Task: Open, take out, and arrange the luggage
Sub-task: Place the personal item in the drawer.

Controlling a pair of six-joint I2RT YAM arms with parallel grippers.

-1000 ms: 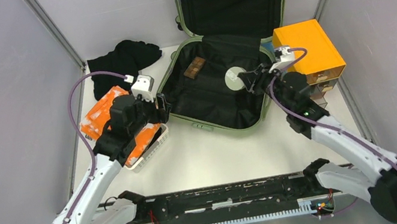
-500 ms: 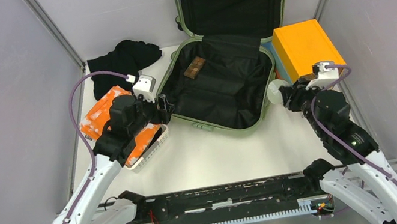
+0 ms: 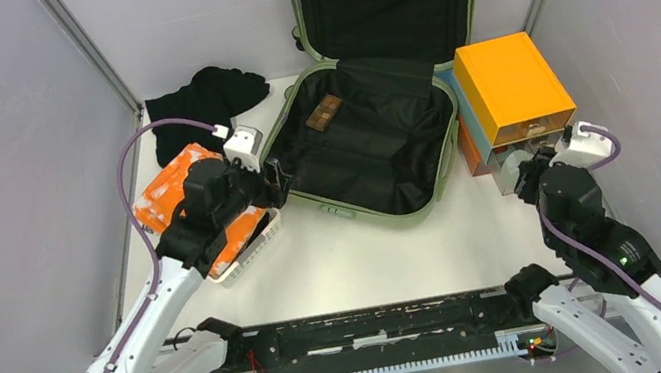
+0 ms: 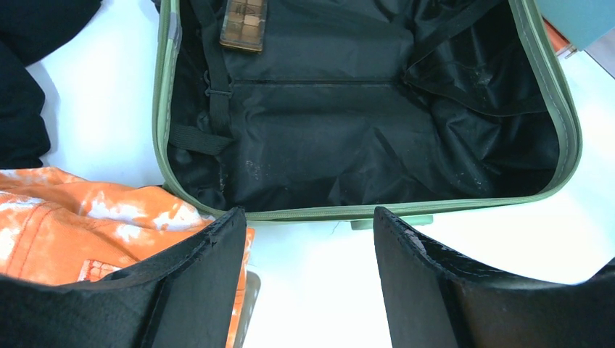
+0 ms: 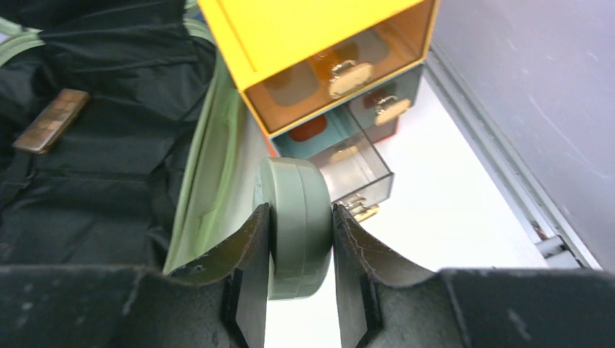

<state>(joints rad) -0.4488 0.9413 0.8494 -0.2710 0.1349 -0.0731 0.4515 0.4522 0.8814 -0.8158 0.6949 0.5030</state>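
Right arm swung out of the luggage [image 3: 372,154] over to the drawer box [image 3: 507,86]. Right gripper [image 5: 301,215] pinches a round green tin [image 5: 294,232] edge-on, just in front of the pulled-out clear drawer [image 5: 355,170]. I'd tip it flat, lower it in, then release. Left gripper [image 4: 308,217] is spread and empty at the near rim of the luggage, which lies open mid-table. Brown bar [image 3: 324,111] is inside.

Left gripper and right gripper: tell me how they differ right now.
The left gripper stands open and empty; the right gripper is shut on a round green case. The left gripper sits at the near rim of the luggage; the right gripper is outside it, by the orange drawer box. Both have black fingers.
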